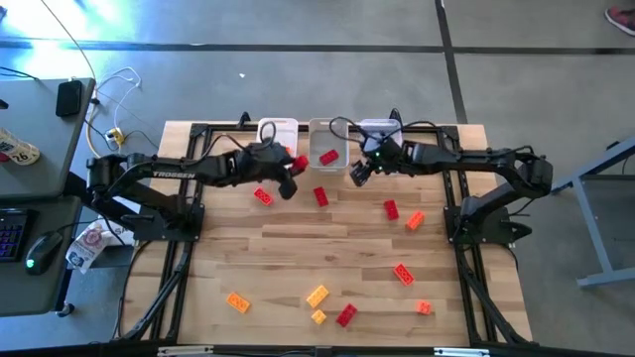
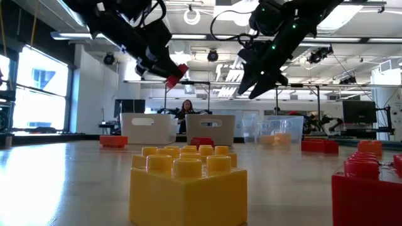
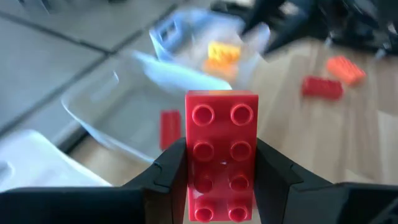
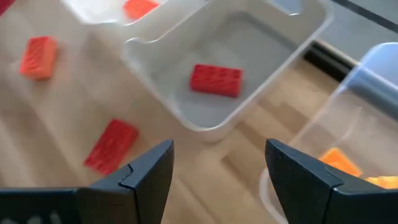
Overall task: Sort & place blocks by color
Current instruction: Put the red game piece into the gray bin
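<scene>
A red brick (image 3: 221,163) is clamped between the jaws of the left gripper (image 1: 289,185), held in the air just in front of the 3 bins at the far edge of the table (image 1: 298,248). The middle bin (image 4: 261,43) holds 1 red brick (image 4: 215,79). The right bin (image 4: 367,87) holds a yellow-orange brick (image 4: 341,160). The right gripper (image 4: 217,171) hangs above the table near the middle bin, its jaws wide and holding nothing. Other bricks lie scattered over the table, among them a yellow brick (image 2: 188,188) at the near edge.
</scene>
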You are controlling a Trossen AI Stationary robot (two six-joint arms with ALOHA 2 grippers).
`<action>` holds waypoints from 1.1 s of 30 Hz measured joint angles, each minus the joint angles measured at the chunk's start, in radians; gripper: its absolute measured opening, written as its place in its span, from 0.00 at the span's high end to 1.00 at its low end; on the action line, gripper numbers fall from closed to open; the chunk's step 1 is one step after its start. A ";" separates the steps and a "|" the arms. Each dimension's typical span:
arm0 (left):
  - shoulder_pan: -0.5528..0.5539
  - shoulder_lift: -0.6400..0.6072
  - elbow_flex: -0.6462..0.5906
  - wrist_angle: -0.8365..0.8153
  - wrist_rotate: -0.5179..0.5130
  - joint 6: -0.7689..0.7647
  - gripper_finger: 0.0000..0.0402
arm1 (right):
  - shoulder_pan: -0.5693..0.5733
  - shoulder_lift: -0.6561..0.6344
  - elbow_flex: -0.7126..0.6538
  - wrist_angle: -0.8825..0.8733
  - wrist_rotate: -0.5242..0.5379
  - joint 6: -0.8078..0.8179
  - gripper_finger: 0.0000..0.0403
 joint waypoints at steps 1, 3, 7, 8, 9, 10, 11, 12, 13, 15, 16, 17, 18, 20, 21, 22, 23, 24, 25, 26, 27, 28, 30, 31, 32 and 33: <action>0.012 0.001 0.000 0.025 0.001 0.022 0.73 | 0.014 0.000 0.000 0.000 0.000 0.000 0.40; 0.032 0.007 0.000 0.080 0.010 0.065 0.73 | 0.039 0.000 0.000 0.000 0.000 0.001 0.40; 0.081 0.007 0.000 0.188 0.060 0.131 0.73 | 0.083 0.000 0.000 -0.008 0.000 -0.002 0.40; 0.092 0.007 0.000 0.213 0.072 0.150 0.73 | 0.091 0.000 0.000 -0.011 0.000 -0.003 0.40; 0.103 0.007 0.000 0.239 0.084 0.168 0.73 | 0.097 0.000 0.000 -0.012 0.000 -0.003 0.40; 0.113 0.007 0.000 0.269 0.094 0.183 0.73 | 0.104 0.000 0.000 -0.014 0.000 -0.003 0.40; 0.123 0.007 0.000 0.301 0.101 0.194 0.73 | 0.108 0.000 0.000 -0.019 0.000 -0.003 0.40; 0.133 0.007 0.001 0.329 0.104 0.200 0.72 | 0.113 0.000 0.000 -0.025 0.000 -0.003 0.40; 0.141 0.007 0.000 0.353 0.106 0.207 0.72 | 0.116 -0.002 0.000 -0.033 0.000 -0.002 0.40; 0.157 0.007 0.001 0.395 0.118 0.219 0.72 | 0.122 -0.014 0.000 -0.056 0.002 0.007 0.40; 0.165 0.007 0.004 0.405 0.132 0.225 0.72 | 0.125 -0.022 0.000 -0.062 0.006 0.020 0.40; 0.172 0.007 0.012 0.406 0.148 0.227 0.72 | 0.128 -0.035 0.000 -0.075 0.015 0.029 0.40; 0.178 0.007 0.022 0.406 0.162 0.227 0.72 | 0.131 -0.048 0.000 -0.087 0.030 0.038 0.40; 0.188 0.011 0.047 0.408 0.191 0.230 0.72 | 0.138 -0.076 0.000 -0.092 0.055 0.051 0.40; 0.192 0.017 0.060 0.409 0.202 0.235 0.72 | 0.141 -0.091 0.000 -0.096 0.066 0.058 0.40; 0.193 0.027 0.071 0.409 0.208 0.236 0.72 | 0.145 -0.104 0.000 -0.100 0.080 0.063 0.40; 0.197 0.036 0.081 0.406 0.209 0.238 0.72 | 0.148 -0.116 0.000 -0.098 0.086 0.067 0.40; 0.203 0.046 0.091 0.403 0.210 0.238 0.72 | 0.151 -0.127 0.000 -0.099 0.088 0.067 0.40; 0.208 0.059 0.101 0.404 0.213 0.238 0.72 | 0.155 -0.136 0.000 -0.101 0.091 0.067 0.40; 0.212 0.075 0.110 0.406 0.213 0.238 0.72 | 0.159 -0.144 0.000 -0.098 0.091 0.068 0.40; 0.216 0.094 0.118 0.406 0.212 0.237 0.72 | 0.163 -0.151 0.000 -0.099 0.091 0.070 0.40; 0.221 0.114 0.123 0.400 0.212 0.237 0.72 | 0.167 -0.155 0.000 -0.098 0.091 0.076 0.40; 0.228 0.162 0.134 0.398 0.213 0.237 0.72 | 0.174 -0.158 0.000 -0.101 0.092 0.083 0.40; 0.231 0.187 0.140 0.397 0.219 0.236 0.72 | 0.177 -0.158 0.000 -0.102 0.094 0.084 0.40; 0.233 0.213 0.148 0.399 0.230 0.235 0.72 | 0.181 -0.158 0.000 -0.106 0.100 0.086 0.40; 0.237 0.239 0.153 0.399 0.241 0.233 0.72 | 0.184 -0.158 0.000 -0.110 0.107 0.087 0.40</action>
